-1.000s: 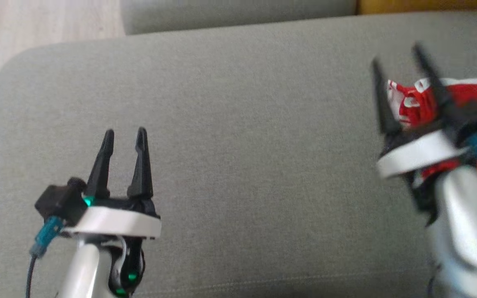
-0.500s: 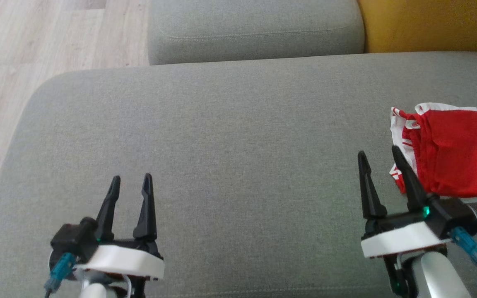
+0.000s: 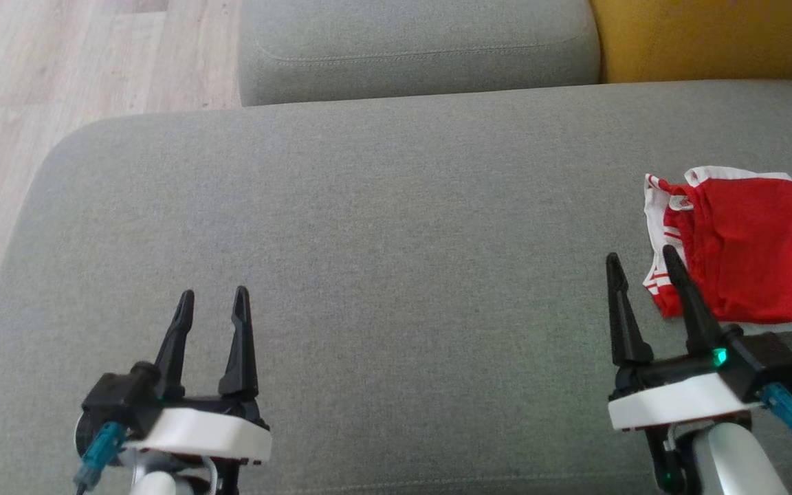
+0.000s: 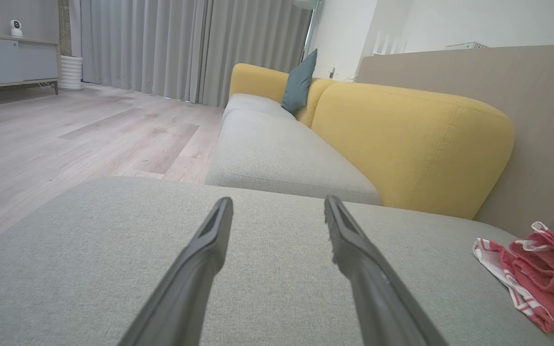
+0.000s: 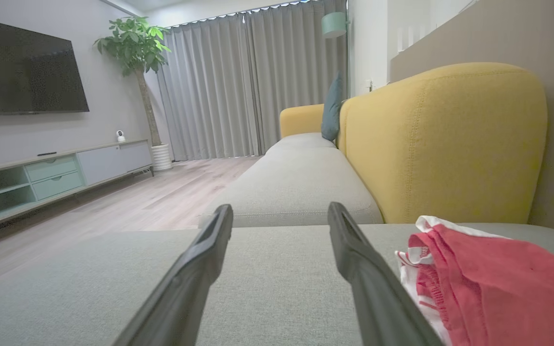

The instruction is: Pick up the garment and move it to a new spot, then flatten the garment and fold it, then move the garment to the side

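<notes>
A grey-seated sofa (image 5: 301, 182) with a yellow back (image 5: 440, 144) is set against the wall. Grey curtains (image 5: 238, 86) are drawn beyond its far end. Across the pale wood floor (image 5: 161, 202) from it, a television (image 5: 22, 67), low cabinet (image 5: 56, 175) and potted plant (image 5: 135, 45) are placed.

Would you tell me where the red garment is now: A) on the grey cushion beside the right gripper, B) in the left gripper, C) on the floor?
A: the red garment lies loose on the grey cushion, next to the open right gripper.
</notes>
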`<state>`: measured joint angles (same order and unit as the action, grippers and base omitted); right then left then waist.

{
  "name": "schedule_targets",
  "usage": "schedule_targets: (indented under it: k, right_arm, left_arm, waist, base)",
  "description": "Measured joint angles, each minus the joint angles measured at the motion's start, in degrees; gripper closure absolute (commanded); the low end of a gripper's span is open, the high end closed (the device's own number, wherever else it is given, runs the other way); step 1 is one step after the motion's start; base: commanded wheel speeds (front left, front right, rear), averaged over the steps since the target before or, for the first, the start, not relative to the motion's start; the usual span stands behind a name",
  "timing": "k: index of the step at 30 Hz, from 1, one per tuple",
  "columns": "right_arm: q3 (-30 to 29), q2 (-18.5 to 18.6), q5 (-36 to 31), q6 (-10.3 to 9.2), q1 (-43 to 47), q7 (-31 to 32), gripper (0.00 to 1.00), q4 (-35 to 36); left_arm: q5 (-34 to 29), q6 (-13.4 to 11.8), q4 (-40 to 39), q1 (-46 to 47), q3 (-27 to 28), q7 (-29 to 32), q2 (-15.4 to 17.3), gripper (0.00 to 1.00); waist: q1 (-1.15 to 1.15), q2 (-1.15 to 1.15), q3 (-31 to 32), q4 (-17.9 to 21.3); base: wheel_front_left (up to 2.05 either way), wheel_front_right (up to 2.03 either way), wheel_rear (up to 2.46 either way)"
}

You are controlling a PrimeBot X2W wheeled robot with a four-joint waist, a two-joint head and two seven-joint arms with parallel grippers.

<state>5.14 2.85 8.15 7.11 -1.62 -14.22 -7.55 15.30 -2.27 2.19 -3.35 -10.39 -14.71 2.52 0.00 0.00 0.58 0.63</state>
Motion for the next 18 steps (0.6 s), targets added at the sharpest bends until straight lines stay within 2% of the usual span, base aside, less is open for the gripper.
schedule_targets:
  k: [18]
  right_arm:
    - [-0.91,-0.02,0.01,0.00,0.11,0.00,0.00,-0.93]
  left_arm:
    - [2.75,0.75,1.56,-0.24,0.33,0.00,0.00,0.00]
  waist:
    - [0.00,0.00,0.08,0.02]
  base:
    - [0.00,0.00,0.00]
